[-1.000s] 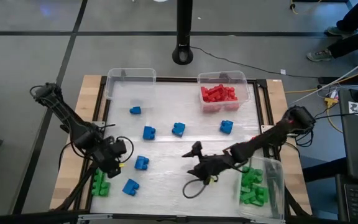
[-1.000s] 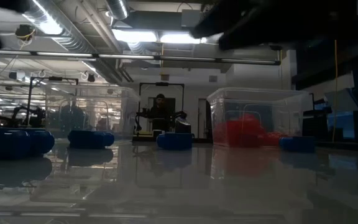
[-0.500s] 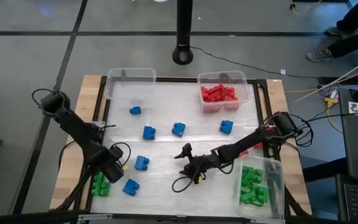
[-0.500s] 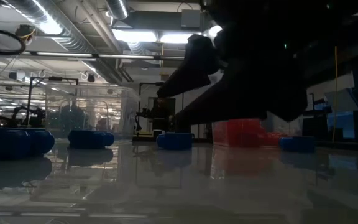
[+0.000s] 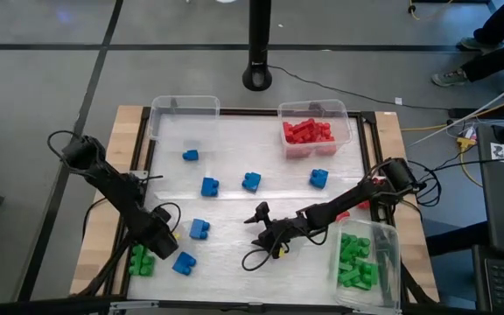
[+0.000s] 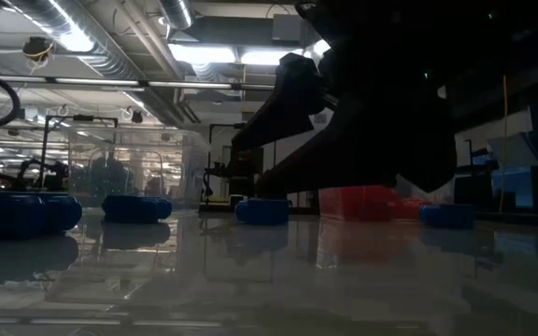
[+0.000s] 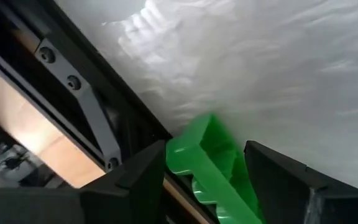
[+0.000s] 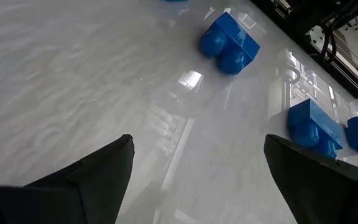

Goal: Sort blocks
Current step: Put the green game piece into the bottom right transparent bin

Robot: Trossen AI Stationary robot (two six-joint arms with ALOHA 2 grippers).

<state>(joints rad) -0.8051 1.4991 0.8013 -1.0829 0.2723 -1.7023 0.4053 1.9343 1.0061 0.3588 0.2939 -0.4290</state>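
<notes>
- The green block [image 7: 211, 163] sits between your left gripper [image 7: 207, 186] fingers, jaws parted, straddling but not yet clamped, lined up for pickup.
- Blue blocks [image 8: 230, 43] lie ahead of your right gripper [image 8: 194, 180], spread wide and empty.

Green block [image 7: 213, 165] between gripper [image 7: 225, 186] fingers

Looks like a robotics lab or workshop; exposed ducts [image 6: 110, 58] and strip lights [image 6: 241, 54] overhead, beyond the right gripper [image 6: 260, 159]; more test rigs [image 6: 45, 173] and a seated person [image 6: 241, 159] farther back; grey concrete floor [image 5: 59, 79].
</notes>
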